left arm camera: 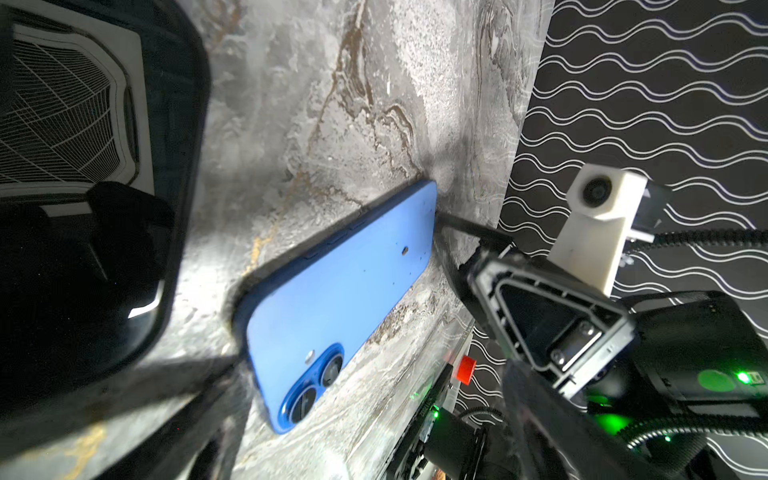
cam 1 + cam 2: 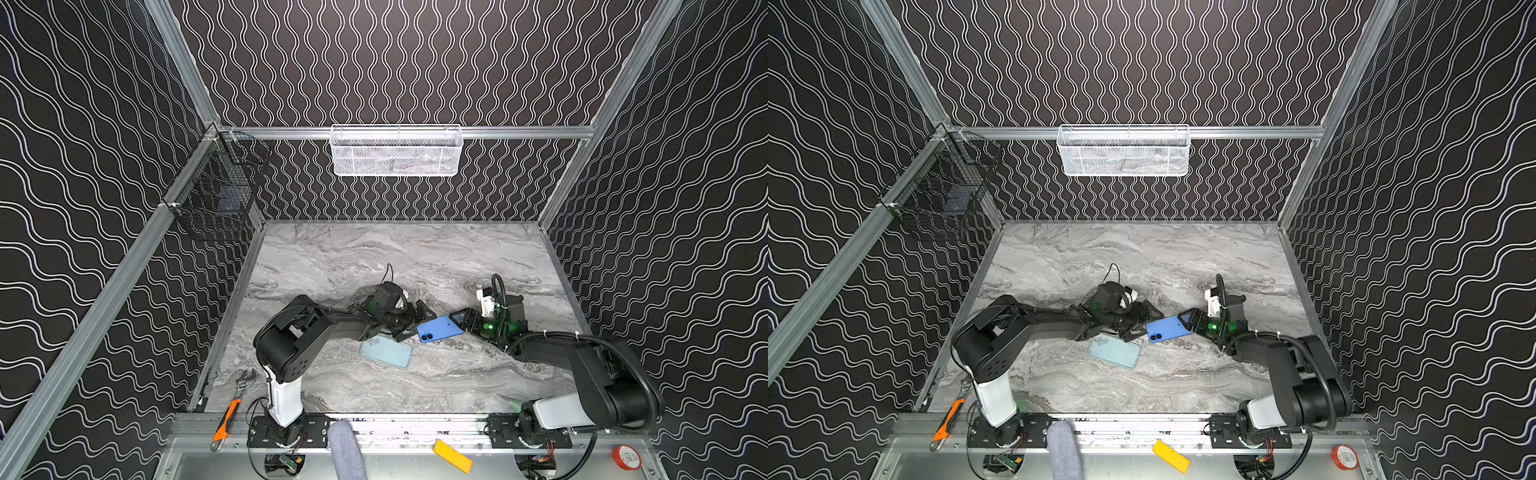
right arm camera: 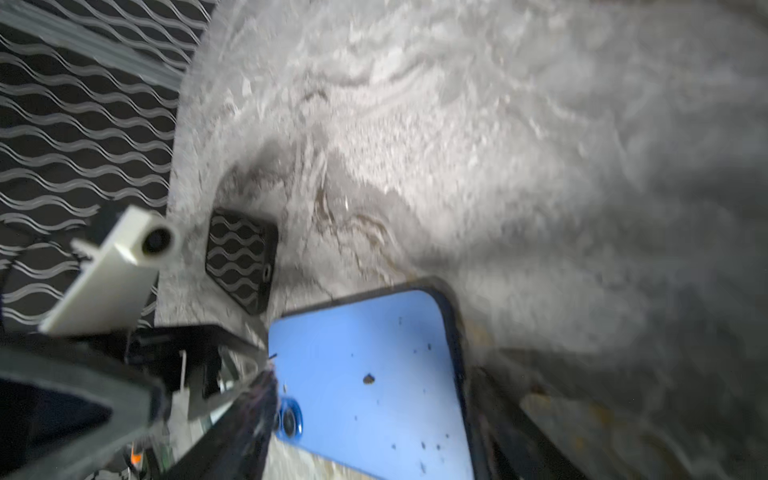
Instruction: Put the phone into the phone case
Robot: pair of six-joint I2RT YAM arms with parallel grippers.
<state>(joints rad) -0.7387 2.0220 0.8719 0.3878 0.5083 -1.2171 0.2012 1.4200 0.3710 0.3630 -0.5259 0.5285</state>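
No writing is legible anywhere here.

Enclosure and surroundings, seen in both top views. Black wall panels with white wavy lines (image 2: 395, 62) close three sides, framed by aluminium rails (image 2: 519, 132). A grey marbled tabletop (image 2: 374, 257) forms the floor. A white mesh basket (image 2: 395, 150) hangs on the back rail. A black wire basket (image 2: 216, 195) hangs on the left rail, holding a dark object too dim to identify. A silver adjustable wrench (image 2: 245, 380) lies at the tabletop's near left corner, its orange-and-black handle reaching over the front frame. The front metal ledge carries a grey rounded cylinder (image 2: 345, 451), a flat yellow strip (image 2: 452, 456) and a red tape roll (image 2: 626, 457).
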